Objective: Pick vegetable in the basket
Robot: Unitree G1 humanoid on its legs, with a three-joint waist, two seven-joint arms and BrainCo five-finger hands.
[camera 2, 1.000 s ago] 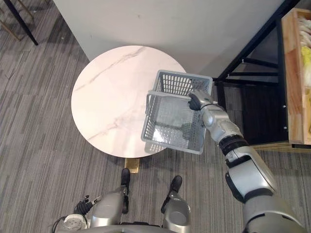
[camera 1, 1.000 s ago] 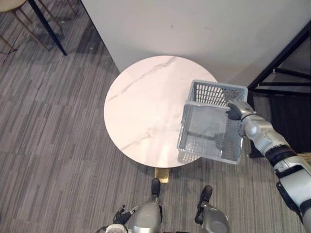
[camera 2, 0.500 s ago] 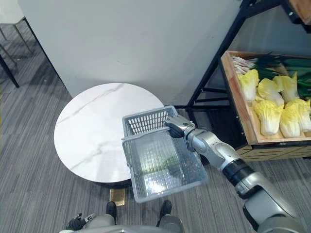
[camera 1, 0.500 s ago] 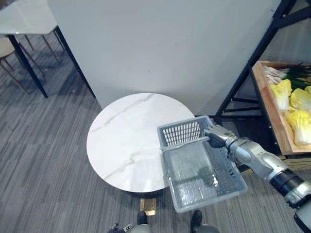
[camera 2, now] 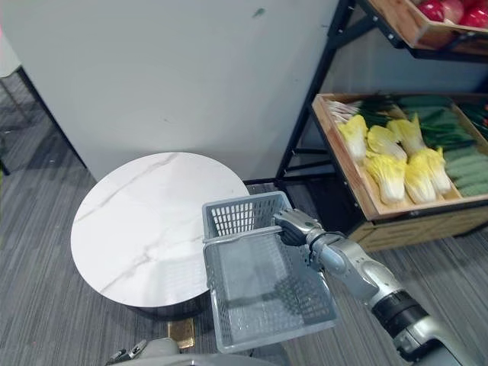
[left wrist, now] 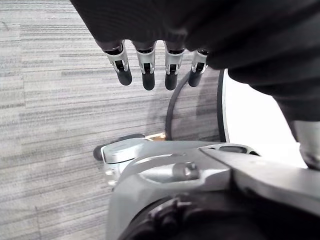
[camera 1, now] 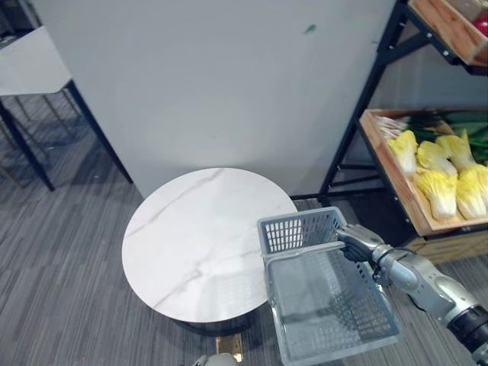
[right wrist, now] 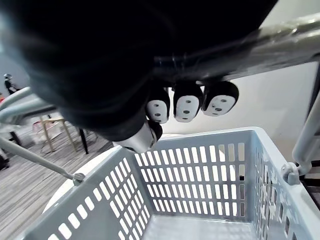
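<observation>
An empty grey plastic basket [camera 2: 244, 217] hangs in the air just off the right front side of the round table. My right hand [camera 2: 293, 226] is shut on its handle [right wrist: 280, 37], with the fingers [right wrist: 187, 105] curled round the bar above the basket's far wall [right wrist: 200, 175]. Yellow-green cabbages [camera 2: 389, 171] lie in a wooden crate [camera 2: 343, 164] on the shelf to the right, apart from the basket. Green onions [camera 2: 374, 110] and cucumbers [camera 2: 469, 164] lie beside them. My left hand [left wrist: 148, 70] hangs low over the carpet with straight fingers and holds nothing.
A round white marble table [camera 1: 198, 244] stands left of the basket, before a white wall. A black metal shelf frame [camera 2: 305, 130] rises at the right, with red produce [camera 2: 450, 9] in an upper crate. Grey carpet lies all round.
The camera has swung up and to the right, bringing the shelf and crate further into view. The basket, still in my right hand, has come off the table's edge toward the shelf.
</observation>
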